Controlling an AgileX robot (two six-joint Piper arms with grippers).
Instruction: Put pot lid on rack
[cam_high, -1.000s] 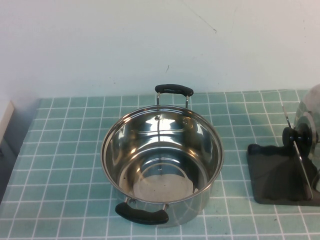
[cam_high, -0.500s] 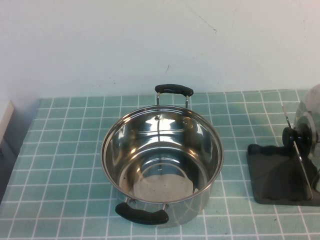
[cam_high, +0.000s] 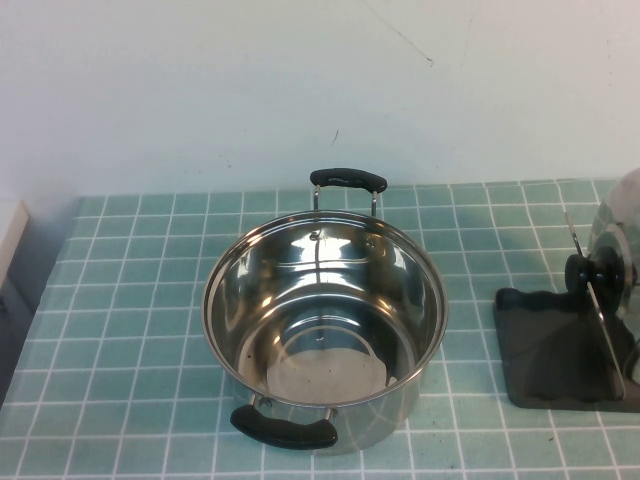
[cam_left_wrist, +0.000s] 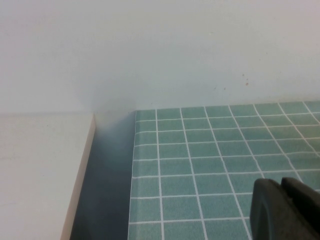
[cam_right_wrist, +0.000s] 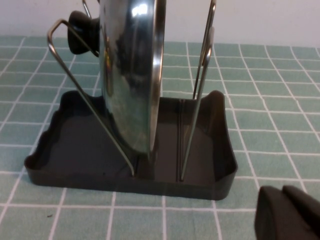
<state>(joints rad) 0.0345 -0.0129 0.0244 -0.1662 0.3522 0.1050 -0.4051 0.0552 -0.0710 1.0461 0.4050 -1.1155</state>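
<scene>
High view: neither arm appears in it. The left gripper (cam_left_wrist: 285, 207) shows only in the left wrist view, as dark finger tips pressed together with no gap visible, holding nothing, over bare green tiled bench (cam_left_wrist: 210, 150) near the bench edge and a pale side surface (cam_left_wrist: 40, 165). The right gripper (cam_right_wrist: 287, 212) shows only in the right wrist view, its dark tips likewise pressed together and empty, close to the rack (cam_right_wrist: 135, 165) but apart from it.

The pot lid (cam_right_wrist: 132, 75) stands on edge in the rack, between the wire dividers (cam_right_wrist: 197, 90). Its disc is nearly upright, leaning slightly against the angled wire on the knob side. Its black knob (cam_right_wrist: 82, 31) points sideways, level with the bench. In the high view the rack (cam_high: 545, 345) sits at 3 o'clock from the pot (cam_high: 325, 325), well apart, at the right edge of the frame. There the lid (cam_high: 615, 225) is partly cut off, with its knob (cam_high: 590, 272) facing 9 o'clock toward the pot.

The pot stands open and empty at centre, its handles at 12 and 6 o'clock.
</scene>
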